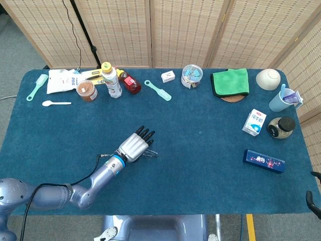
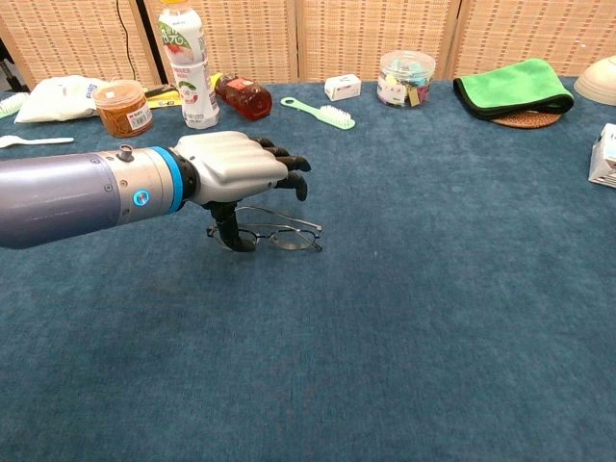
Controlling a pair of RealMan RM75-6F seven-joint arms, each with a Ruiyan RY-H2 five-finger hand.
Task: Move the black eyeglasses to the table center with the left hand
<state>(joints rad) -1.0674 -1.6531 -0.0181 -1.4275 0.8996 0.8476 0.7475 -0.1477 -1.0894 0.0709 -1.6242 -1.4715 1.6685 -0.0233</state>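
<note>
The black eyeglasses (image 2: 281,234) lie flat on the blue table (image 2: 433,289), a little left of its middle; in the head view the eyeglasses (image 1: 150,153) peek out just right of my left hand. My left hand (image 2: 236,169) hovers over their left end with its fingers stretched forward and the thumb pointing down in front of the left lens. Nothing is gripped in my left hand (image 1: 134,145). At the lower right edge of the head view a few dark curved fingers (image 1: 312,200) of my right hand show, too little to read.
Along the far edge stand a tea bottle (image 1: 111,80), a small jar (image 1: 87,91), a red bottle (image 1: 130,83), a teal brush (image 1: 158,90), a candy jar (image 1: 191,76) and a green cloth (image 1: 230,82). A milk carton (image 1: 254,122) and a blue box (image 1: 264,160) sit right.
</note>
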